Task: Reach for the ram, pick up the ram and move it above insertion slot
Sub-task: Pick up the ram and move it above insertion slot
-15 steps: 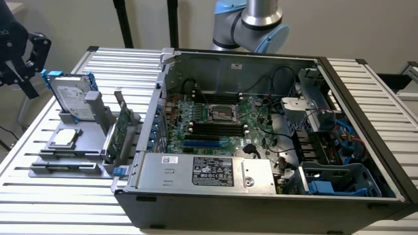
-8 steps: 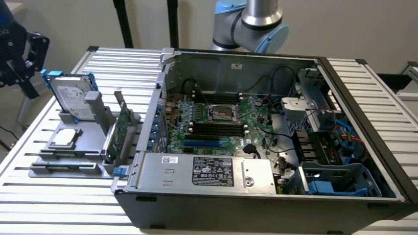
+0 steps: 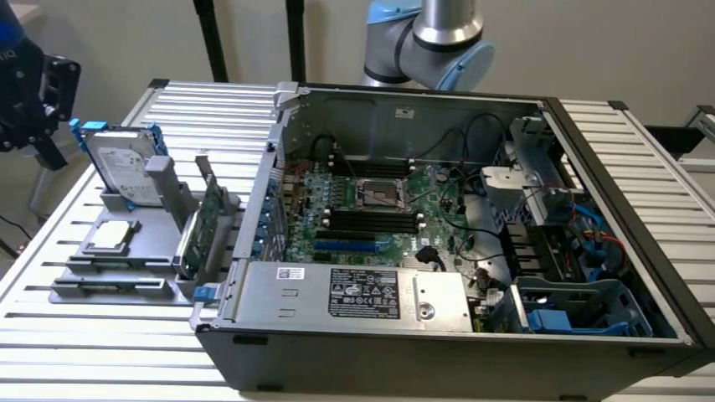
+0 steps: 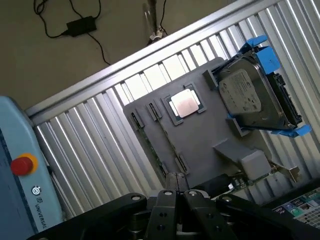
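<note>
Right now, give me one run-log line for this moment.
gripper near gray holder | jaws shut, empty | ram on edge in holder, not grasped

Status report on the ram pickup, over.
Gripper shut, empty, by the holder edge. Ram seated in holder, not gripped. Nothing between them.

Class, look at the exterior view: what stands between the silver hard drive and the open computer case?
The green card with a metal bracket, standing upright in the grey holder, as the exterior view shows.
</note>
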### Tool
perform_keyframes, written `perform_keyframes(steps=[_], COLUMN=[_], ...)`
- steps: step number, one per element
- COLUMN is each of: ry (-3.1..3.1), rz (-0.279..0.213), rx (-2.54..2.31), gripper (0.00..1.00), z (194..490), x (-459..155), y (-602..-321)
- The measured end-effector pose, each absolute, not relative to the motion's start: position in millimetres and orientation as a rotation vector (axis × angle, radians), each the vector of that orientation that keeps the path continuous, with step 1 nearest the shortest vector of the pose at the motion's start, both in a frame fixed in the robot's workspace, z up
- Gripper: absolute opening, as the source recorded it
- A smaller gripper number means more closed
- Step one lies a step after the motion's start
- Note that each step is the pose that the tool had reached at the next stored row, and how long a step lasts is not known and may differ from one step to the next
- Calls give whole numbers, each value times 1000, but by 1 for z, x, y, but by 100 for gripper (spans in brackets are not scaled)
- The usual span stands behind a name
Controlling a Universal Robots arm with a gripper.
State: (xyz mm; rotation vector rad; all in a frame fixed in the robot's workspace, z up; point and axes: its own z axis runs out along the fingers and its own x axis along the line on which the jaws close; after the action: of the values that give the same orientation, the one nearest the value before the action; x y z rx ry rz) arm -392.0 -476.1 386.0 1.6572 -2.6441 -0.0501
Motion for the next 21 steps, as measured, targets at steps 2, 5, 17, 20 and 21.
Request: perform_keyframes(steps=[2, 5, 17, 20, 21], ry=[-2613, -2565, -2355, -2300, -2281], rz=[-49, -49, -49, -49, -47], rx=[1704, 1775, 2044, 2108, 2129], gripper=[11, 11, 11, 11, 11], z=[386, 385, 382, 381, 381], x=[-392, -392, -392, -392, -392], y=[-476, -476, -476, -476, -476])
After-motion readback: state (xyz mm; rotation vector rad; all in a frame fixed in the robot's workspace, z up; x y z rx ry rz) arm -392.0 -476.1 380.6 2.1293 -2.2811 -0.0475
